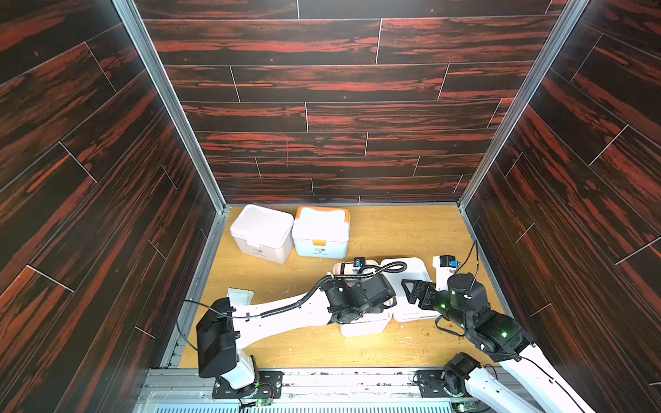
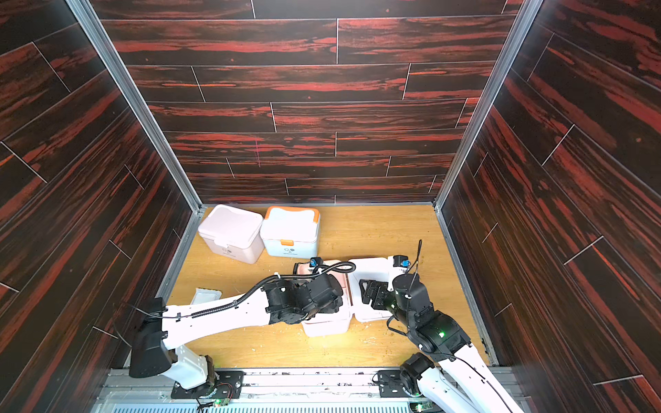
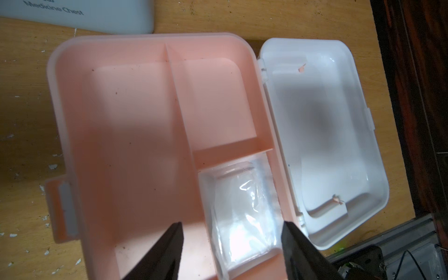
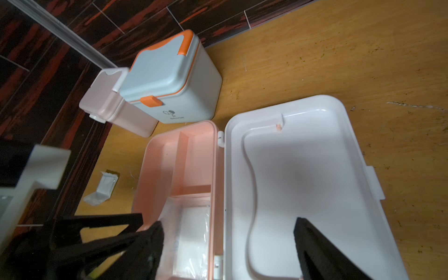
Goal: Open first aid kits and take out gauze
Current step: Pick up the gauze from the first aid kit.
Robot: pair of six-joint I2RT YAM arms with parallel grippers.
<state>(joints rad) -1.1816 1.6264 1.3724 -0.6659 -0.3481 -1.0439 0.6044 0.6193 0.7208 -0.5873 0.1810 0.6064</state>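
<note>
The left arm (image 1: 282, 314) reached diagonally inward with its wrist pitched downward. The left gripper (image 3: 232, 225) had its fingers (image 3: 169, 247) spread apart. The right arm (image 1: 500, 336) was bent at the elbow, and the right gripper (image 4: 229, 223) stood wide.

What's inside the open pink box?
The open pink box has three compartments. One small corner one holds a clear-wrapped white gauze packet; the other two look empty. The left tool, open above it, covers the near edge; anything under the packet is hidden.
</note>
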